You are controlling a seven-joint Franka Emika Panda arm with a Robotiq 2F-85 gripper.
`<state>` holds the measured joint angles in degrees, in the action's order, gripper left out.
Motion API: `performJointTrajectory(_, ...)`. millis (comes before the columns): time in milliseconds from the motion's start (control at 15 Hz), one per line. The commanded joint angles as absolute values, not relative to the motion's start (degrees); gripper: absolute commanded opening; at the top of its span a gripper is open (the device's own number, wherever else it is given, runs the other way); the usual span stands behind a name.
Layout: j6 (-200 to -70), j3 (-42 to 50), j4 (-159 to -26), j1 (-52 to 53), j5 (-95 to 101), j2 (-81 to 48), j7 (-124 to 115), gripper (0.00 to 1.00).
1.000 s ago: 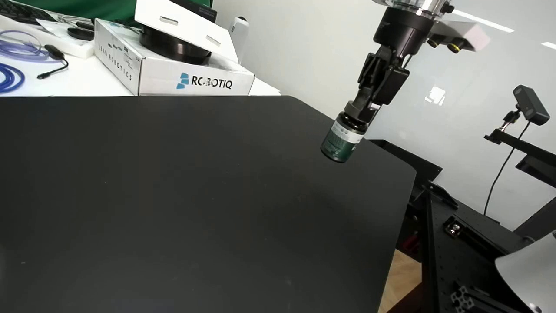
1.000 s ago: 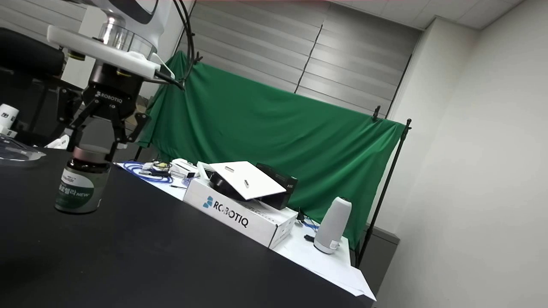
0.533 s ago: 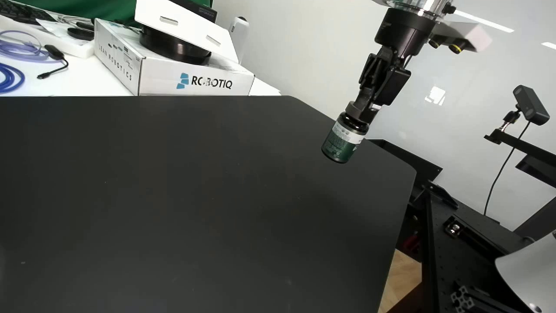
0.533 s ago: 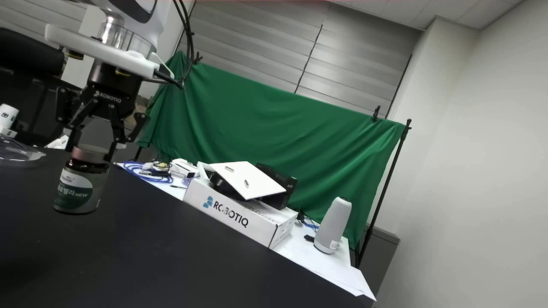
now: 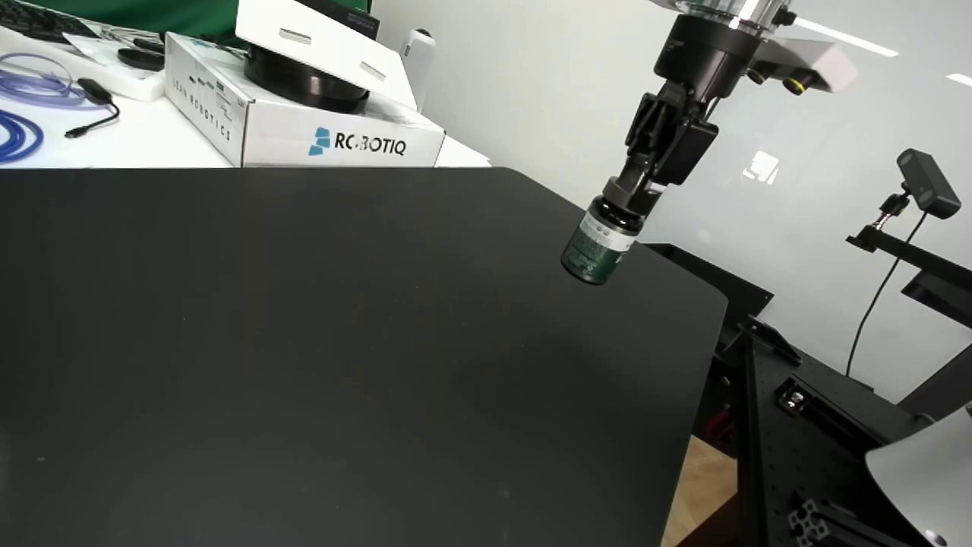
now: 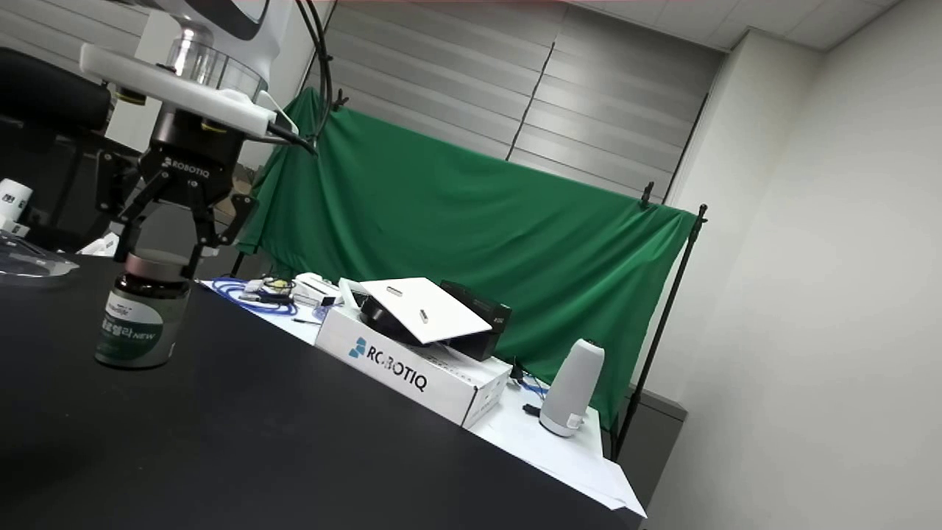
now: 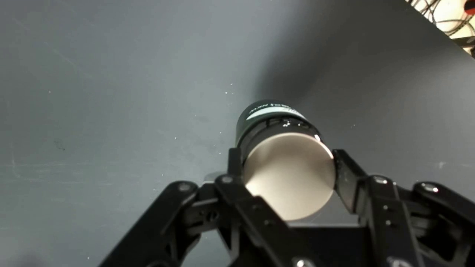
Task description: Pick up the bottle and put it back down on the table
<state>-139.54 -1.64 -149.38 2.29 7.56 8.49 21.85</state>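
Note:
The bottle has a dark green body with a white and green label and a brownish cap. It shows in both exterior views (image 5: 596,247) (image 6: 136,327). My gripper (image 5: 630,196) (image 6: 156,263) is shut on its cap, with one finger on each side. In the wrist view the gripper (image 7: 287,163) holds the round, pale cap top (image 7: 291,174), and the dark bottle body (image 7: 271,111) reaches away below it. The bottle hangs in line with the gripper above the black table (image 5: 342,342), with a shadow on the tabletop apart from it. The bottle's base is hidden in the wrist view.
A white Robotiq box (image 5: 342,137) with a white panel on it stands past the table's far edge. A clear plastic item (image 6: 29,261) lies at the left in an exterior view. A camera on a stand (image 5: 928,182) is beyond the table's right edge.

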Motion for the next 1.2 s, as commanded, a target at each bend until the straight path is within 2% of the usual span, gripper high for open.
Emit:
performJointTrajectory(0, -141.2, -1.0, -149.7, 3.2, 10.8, 8.5, 30.2, 0.36)
performJointTrajectory(1067, -139.5, 0.5, -148.6, 7.3, -4.6, 7.3, 93.4, 0.36)
performJointTrajectory(1133, -140.9, -0.5, -149.5, 6.2, -2.9, 7.6, 87.4, 0.61)
